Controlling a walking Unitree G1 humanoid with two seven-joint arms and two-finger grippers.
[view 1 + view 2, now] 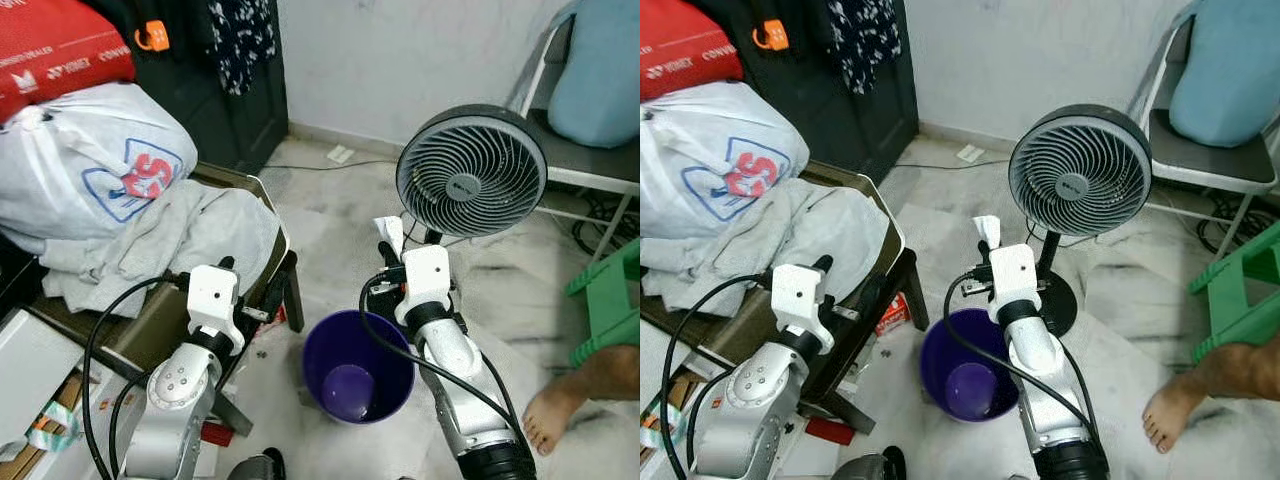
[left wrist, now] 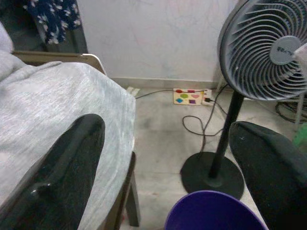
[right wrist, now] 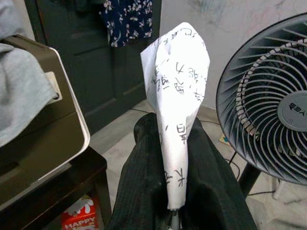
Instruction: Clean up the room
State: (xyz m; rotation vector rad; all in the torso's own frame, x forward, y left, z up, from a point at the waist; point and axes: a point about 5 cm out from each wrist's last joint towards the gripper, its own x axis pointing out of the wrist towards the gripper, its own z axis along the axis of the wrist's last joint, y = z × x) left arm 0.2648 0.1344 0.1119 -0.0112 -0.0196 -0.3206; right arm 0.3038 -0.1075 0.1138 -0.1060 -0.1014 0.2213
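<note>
While your right gripper pinches the paper scrap, left gripper spread empty, the purple bin at 6 o'clock awaits the drop.

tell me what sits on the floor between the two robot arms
A purple bucket stands on the floor between the left gripper and the right gripper, which pinches a piece of paper. Head views show it.
</note>
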